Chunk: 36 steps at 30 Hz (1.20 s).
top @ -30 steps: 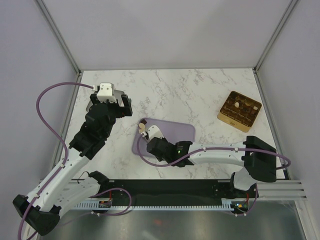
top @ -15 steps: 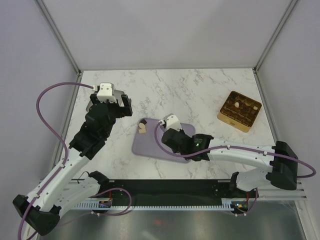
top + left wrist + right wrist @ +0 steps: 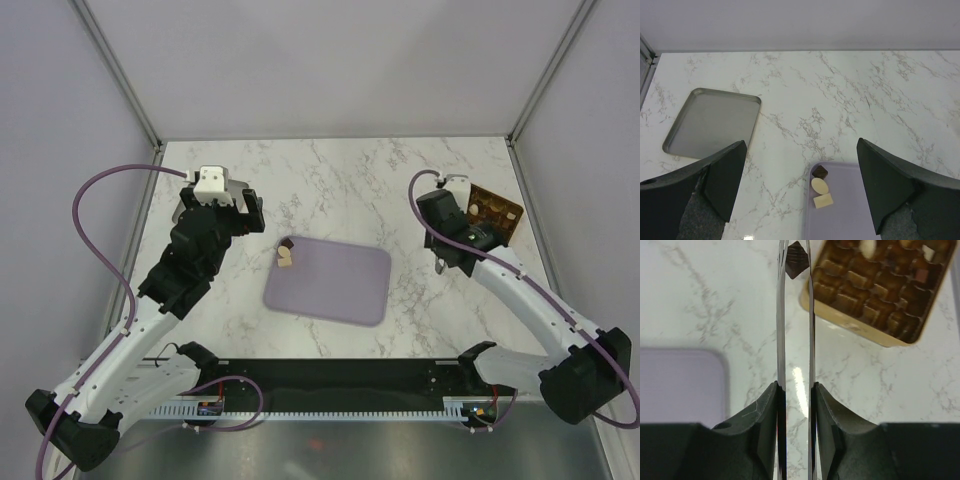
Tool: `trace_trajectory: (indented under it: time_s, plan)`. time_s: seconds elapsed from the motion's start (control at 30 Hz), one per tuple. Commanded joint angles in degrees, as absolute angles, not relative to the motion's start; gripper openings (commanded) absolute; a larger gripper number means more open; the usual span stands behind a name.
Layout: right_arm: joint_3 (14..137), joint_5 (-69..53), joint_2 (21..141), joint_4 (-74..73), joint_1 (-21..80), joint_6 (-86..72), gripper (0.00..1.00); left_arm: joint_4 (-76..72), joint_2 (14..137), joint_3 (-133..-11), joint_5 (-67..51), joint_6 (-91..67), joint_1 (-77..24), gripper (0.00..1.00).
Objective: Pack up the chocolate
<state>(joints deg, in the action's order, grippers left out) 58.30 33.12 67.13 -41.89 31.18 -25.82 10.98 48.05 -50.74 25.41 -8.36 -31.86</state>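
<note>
Left end effector [image 3: 801, 145] hangs wide open; right end effector [image 3: 795, 387] clamps metal tongs [image 3: 782, 340], arm extended forward-right.

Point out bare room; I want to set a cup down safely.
Free: the marble between the lilac tray and the box, the far strip behind both, and the tray right of its chocolates. Crowded: at the box, where the right claw holds tongs.

Bright even light; soft shadows; glare on table [image 3: 798, 374]; chocolate [image 3: 796, 265] slightly blurred.
</note>
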Motion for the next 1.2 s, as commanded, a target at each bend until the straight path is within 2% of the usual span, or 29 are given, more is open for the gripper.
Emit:
trace_trajectory:
  time_s: [0.0,0.13,0.23,0.87,1.17]
  plan:
    - [58.53,33.23,66.27,-42.72,24.28,-24.26,0.39,9.93,47.37,-51.86,26.45,-7.12,-31.73,1.00]
    - [58.19,26.99,67.32,-40.35,15.32,-22.85,0.39,9.93,47.46,-52.03,26.37,-7.12,-31.73,1.00]
    - [58.01,24.96,68.38,-38.15,13.54,-22.41,0.39,9.93,47.46,-51.94,26.37,-7.03,-31.73,1.00]
    - [58.01,23.12,73.65,-31.03,10.28,-20.66,0.41,9.93,47.72,-51.94,26.72,-6.77,-31.73,1.00]
    - [58.18,22.85,74.53,-30.59,10.28,-20.30,0.46,9.84,47.64,-52.12,26.63,-6.77,-31.73,1.00]
